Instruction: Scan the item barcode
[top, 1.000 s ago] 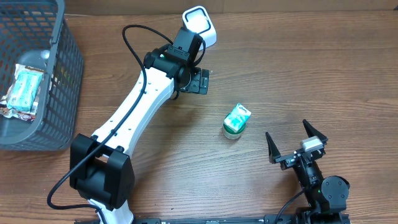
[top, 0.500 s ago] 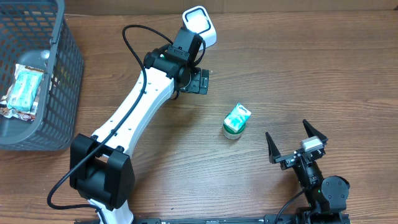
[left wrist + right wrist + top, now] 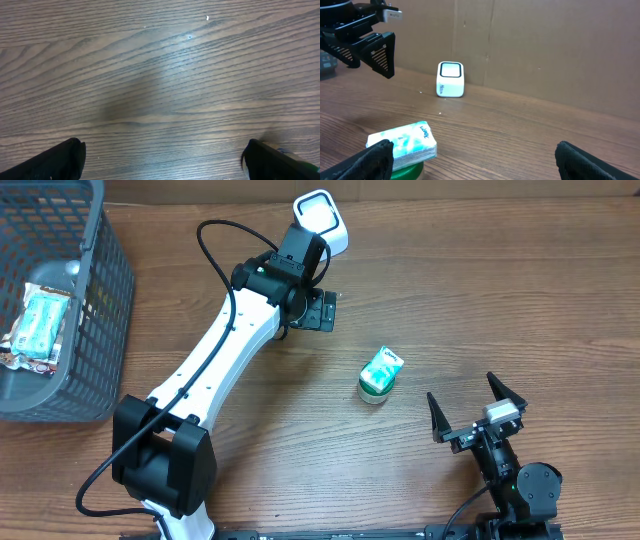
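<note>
The item is a teal-and-white tissue pack (image 3: 382,367) resting on a green round lid (image 3: 372,393) near the table's middle; its barcode does not show. In the right wrist view the tissue pack (image 3: 402,142) lies low on the left, just ahead of my right gripper's left fingertip. A white box scanner (image 3: 322,220) stands at the far edge, and the scanner (image 3: 450,79) faces toward me. My left gripper (image 3: 322,311) hovers open just in front of the scanner, over bare wood (image 3: 162,160). My right gripper (image 3: 478,413) is open and empty at the near right (image 3: 480,160).
A grey mesh basket (image 3: 95,300) stands at the far left with a teal packet (image 3: 40,325) inside. The left arm's white link (image 3: 225,355) stretches diagonally across the table's left half. A brown cardboard wall (image 3: 545,45) stands behind the scanner.
</note>
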You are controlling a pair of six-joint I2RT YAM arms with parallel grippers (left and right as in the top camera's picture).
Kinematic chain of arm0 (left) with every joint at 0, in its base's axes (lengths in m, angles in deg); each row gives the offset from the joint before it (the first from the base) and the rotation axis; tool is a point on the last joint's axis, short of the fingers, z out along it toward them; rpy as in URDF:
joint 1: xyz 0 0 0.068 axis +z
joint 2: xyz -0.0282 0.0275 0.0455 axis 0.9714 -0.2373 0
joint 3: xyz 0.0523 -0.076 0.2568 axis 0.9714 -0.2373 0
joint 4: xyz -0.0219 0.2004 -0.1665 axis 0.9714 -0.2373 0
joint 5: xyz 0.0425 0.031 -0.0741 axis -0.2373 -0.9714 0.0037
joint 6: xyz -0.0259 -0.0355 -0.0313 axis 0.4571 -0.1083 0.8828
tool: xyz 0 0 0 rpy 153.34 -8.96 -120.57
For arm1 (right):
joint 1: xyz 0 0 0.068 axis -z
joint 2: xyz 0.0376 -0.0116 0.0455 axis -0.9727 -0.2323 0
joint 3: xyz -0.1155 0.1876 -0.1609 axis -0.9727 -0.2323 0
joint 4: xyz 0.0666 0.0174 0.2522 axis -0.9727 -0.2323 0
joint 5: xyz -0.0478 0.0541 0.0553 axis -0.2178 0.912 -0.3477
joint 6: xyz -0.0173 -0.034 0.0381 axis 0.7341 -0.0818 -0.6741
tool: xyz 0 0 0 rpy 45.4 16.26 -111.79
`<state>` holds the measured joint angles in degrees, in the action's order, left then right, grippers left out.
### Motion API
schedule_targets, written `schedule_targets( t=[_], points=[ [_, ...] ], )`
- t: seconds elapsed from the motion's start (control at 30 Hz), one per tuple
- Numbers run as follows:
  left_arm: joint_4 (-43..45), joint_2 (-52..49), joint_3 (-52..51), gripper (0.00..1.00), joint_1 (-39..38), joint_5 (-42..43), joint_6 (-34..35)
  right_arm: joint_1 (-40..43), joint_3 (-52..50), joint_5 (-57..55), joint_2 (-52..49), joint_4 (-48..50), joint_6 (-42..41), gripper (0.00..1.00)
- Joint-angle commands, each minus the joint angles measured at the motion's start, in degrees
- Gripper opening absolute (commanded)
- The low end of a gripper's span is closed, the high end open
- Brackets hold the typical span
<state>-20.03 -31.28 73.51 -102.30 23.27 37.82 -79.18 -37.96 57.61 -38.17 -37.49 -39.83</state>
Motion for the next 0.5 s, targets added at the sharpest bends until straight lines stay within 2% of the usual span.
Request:
schedule_targets(
  t=[0.0,0.47],
  points=[
    [-0.1,0.4,0.5,0.99,0.3,0.3,-1.1,0.2,-0.6,0.2,0.5,0.3,-0.4,1.00],
    [-0.1,0.4,0.5,0.99,0.3,0.3,-1.1,0.2,-0.6,0.2,0.5,0.3,-0.4,1.00]
  ],
)
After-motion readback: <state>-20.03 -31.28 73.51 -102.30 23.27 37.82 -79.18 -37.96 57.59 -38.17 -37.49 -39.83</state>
